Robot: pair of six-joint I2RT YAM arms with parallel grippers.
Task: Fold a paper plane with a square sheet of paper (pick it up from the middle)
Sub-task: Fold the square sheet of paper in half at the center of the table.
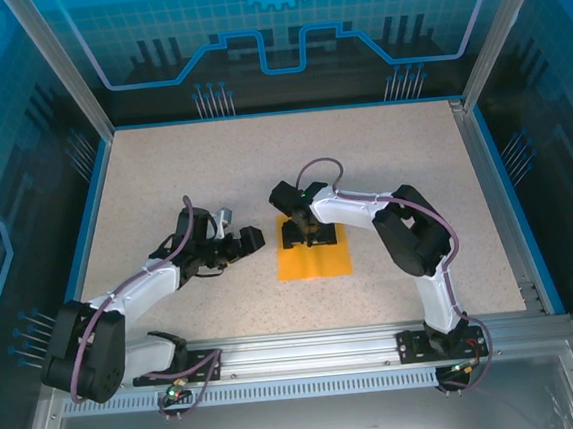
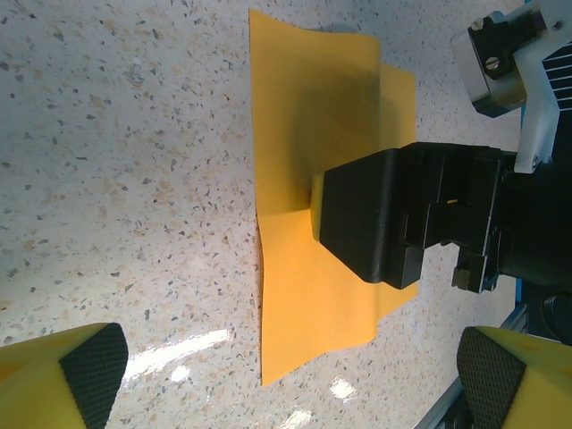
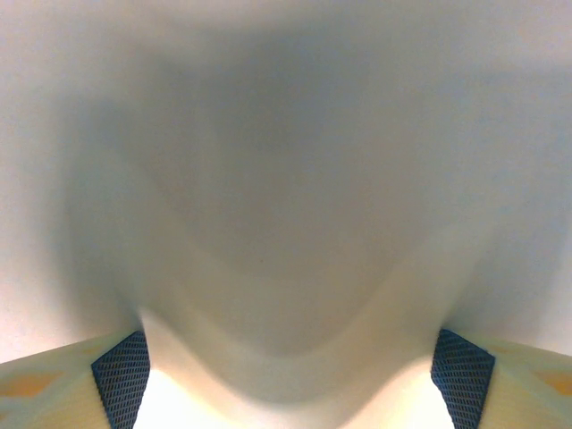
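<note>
The square sheet of paper (image 1: 316, 262) lies on the speckled table, bright orange; in the left wrist view the sheet (image 2: 304, 134) shows its middle raised in a ridge. My right gripper (image 1: 308, 235) points straight down onto the sheet's middle, its black body (image 2: 384, 219) touching the paper. In the right wrist view its fingertips (image 3: 121, 375) stand wide apart at the bottom corners, with a blurred pale hump between them, so the right gripper (image 3: 290, 375) is open. My left gripper (image 1: 252, 240) hovers just left of the sheet, open (image 2: 292, 375) with nothing between its fingers.
The speckled tabletop (image 1: 413, 163) spreads on all sides of the sheet. An aluminium rail (image 1: 308, 348) carrying both arm bases runs along the near edge. Blue transparent walls (image 1: 281, 34) enclose the back and sides.
</note>
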